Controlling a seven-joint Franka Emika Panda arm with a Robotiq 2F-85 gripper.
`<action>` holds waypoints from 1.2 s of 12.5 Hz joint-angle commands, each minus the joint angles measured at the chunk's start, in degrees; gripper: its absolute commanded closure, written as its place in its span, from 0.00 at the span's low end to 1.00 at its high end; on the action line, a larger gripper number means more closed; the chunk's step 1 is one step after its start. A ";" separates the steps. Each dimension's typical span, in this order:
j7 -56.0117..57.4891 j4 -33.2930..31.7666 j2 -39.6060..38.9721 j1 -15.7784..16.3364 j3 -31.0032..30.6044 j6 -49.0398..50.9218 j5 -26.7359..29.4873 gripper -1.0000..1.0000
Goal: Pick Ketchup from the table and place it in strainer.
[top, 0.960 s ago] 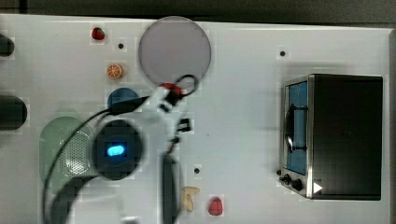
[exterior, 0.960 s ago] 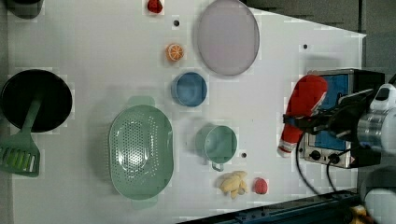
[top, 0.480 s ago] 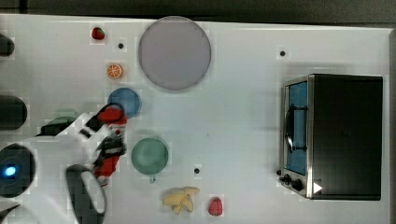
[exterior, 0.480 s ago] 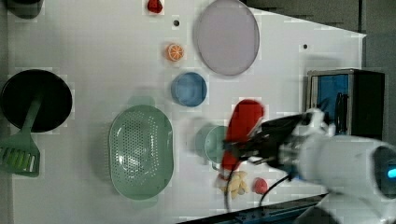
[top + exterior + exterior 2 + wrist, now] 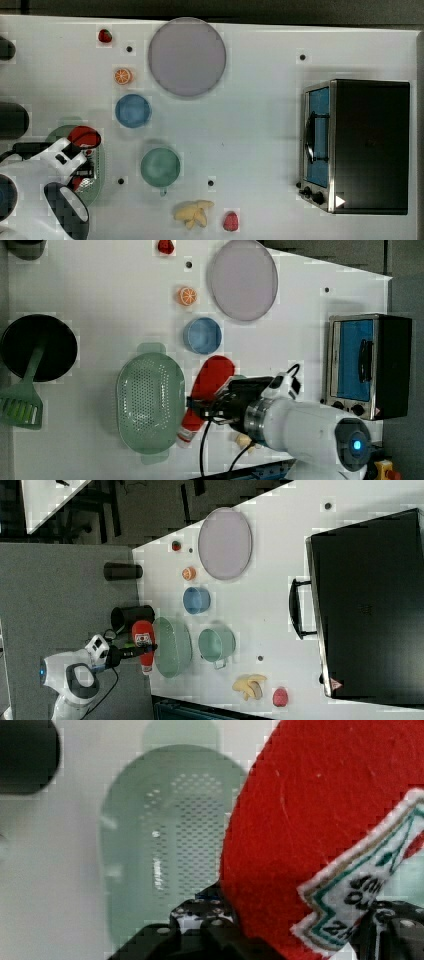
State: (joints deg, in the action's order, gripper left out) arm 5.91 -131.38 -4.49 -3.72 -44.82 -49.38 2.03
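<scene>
Hand (image 5: 200, 407) clamped on ketchup (image 5: 210, 380), carried above tabletop (image 5: 100, 290). Hangs over strainer (image 5: 150, 400) rim nearest the cup. Long axis tilted, cap down. Basin just beside, toward left view's left.

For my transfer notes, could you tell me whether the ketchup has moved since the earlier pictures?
Yes. In the left view the ketchup has travelled from beside the toaster oven toward the left view's left, to the strainer.
</scene>
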 commanded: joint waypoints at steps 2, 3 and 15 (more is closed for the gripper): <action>-9.41 1.37 -6.96 0.46 -0.33 -5.66 -0.40 0.40; -9.41 1.37 -9.09 0.77 -0.35 -7.73 -0.43 0.40; -13.61 5.09 -7.16 -2.07 0.43 -4.51 -4.55 0.00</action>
State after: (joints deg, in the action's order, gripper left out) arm -3.90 -129.92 -15.67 -4.70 -43.84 -53.21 -2.88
